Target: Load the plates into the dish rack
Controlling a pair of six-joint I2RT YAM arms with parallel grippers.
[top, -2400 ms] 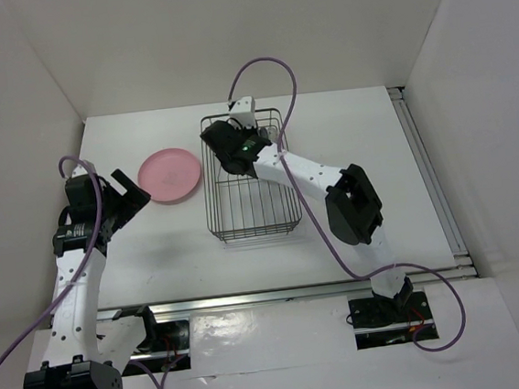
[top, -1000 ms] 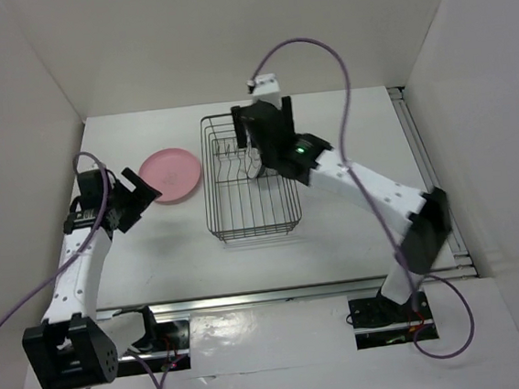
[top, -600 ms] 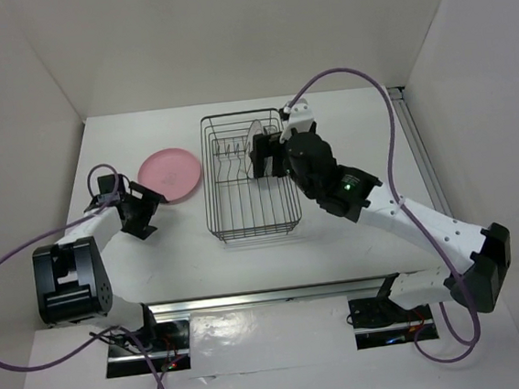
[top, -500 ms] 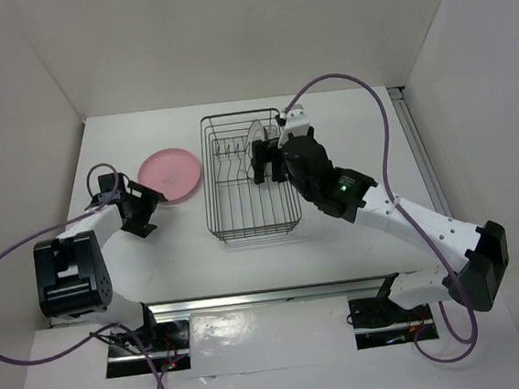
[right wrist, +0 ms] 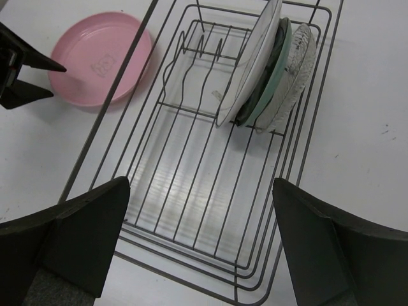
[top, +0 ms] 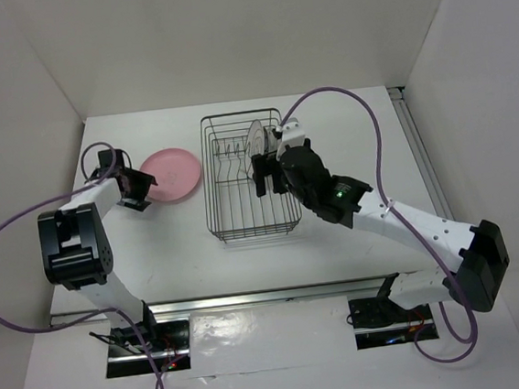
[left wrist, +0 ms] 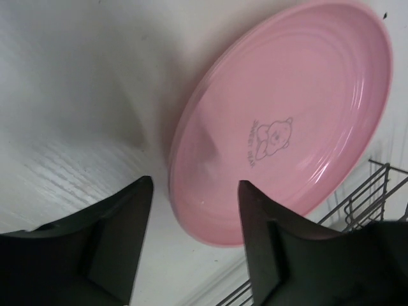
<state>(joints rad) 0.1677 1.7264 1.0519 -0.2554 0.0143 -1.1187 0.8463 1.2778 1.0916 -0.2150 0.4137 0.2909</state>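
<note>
The pink plate (top: 175, 173) (left wrist: 287, 121) lies flat on the table, left of the dish rack (top: 211, 192) (right wrist: 166, 159). My left gripper (top: 136, 185) (left wrist: 194, 185) is at the plate's left edge. Its jaws are open, one on either side of the near rim, with a gap still showing on one side. In the rack's far end, a white plate (right wrist: 255, 60), a teal plate (right wrist: 275, 70) and a clear glass plate (right wrist: 296, 64) stand on edge together (top: 256, 140). My right gripper (top: 268, 171) (right wrist: 201, 185) hangs wide open and empty above the middle of the rack.
White walls close in the table on the left, back and right. A metal rail (top: 428, 178) runs along the right side. Purple cables (top: 342, 95) loop above both arms. The rack's near half holds nothing. The right wrist view also shows the left gripper (right wrist: 19, 70) beside the pink plate (right wrist: 99, 57).
My left gripper has come down to the pink plate's left edge, and its jaws have narrowed. My right gripper has drawn back from the standing plates to the middle of the rack.
</note>
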